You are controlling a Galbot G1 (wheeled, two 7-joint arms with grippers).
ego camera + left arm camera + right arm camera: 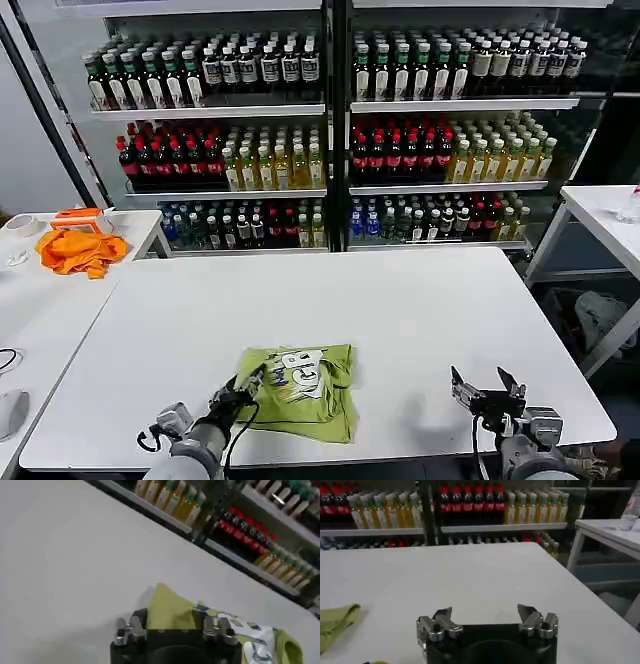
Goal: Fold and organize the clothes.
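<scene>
T-shirt (300, 388) touching left gripper (250, 385)

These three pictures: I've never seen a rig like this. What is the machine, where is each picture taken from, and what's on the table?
It is a two-armed robot. The wide picture comes from its head, looking down at a white table. The other two come from cameras on its wrists.

A folded lime T-shirt with a white print lies near the front edge. The left tool sits at the shirt's left edge; whether it grips the cloth is unclear. The right tool hovers open over bare table, holding nothing. An orange cloth lies on a side table, before drink shelves.
</scene>
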